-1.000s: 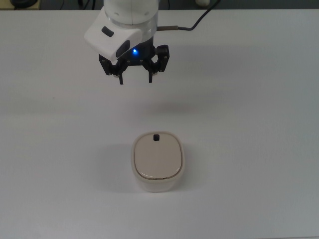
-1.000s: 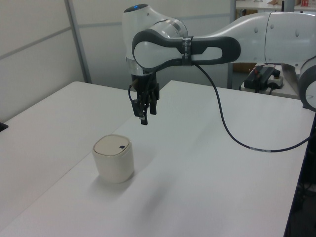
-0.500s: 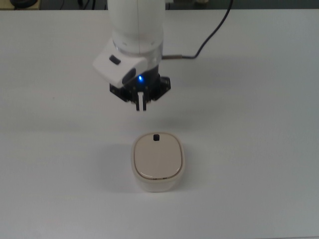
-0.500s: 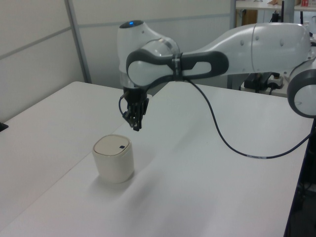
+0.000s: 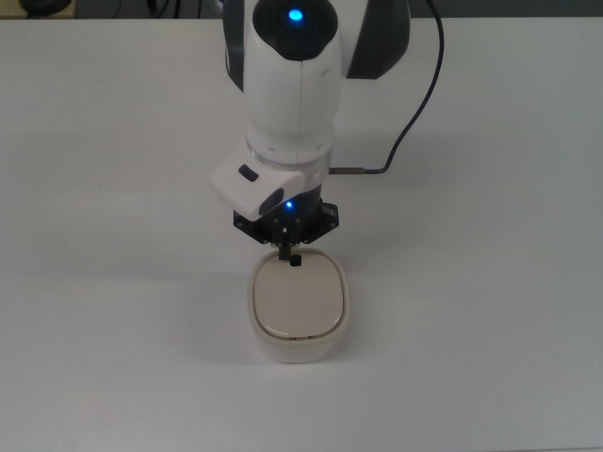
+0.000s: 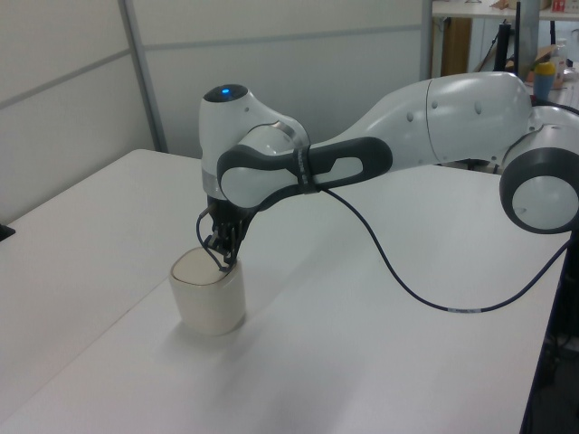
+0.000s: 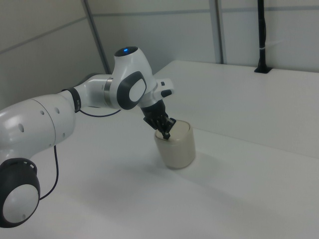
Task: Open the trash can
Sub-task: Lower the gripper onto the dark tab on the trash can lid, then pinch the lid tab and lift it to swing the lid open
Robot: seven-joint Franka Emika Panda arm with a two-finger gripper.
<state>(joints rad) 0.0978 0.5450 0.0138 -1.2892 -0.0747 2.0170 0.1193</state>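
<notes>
The trash can [image 5: 299, 325] is a small cream-white bin standing on the white table, with a flat beige lid [image 5: 298, 299] lying shut on it. A tiny black button [image 5: 297, 262] sits at the lid's far rim in the top view. My gripper [image 5: 285, 250] points down with its fingers shut together and nothing between them. Its tip is at the lid's rim, right beside the button. The left view has the gripper [image 6: 225, 264] tip down on the trash can [image 6: 209, 303] top, and the right view has the gripper [image 7: 166, 134] at the rim of the trash can [image 7: 176, 147]. The button is hidden in both side views.
A black cable [image 5: 415, 105] loops from the arm over the table, also seen as the cable [image 6: 409, 282] in the left view. The white table [image 5: 490, 311] spreads around the bin. A black post [image 7: 261, 37] stands at the table's far edge in the right view.
The gripper has shut its fingers and come down and toward the bin, from well above the table behind it to the lid's rim by the button. The bin has not moved.
</notes>
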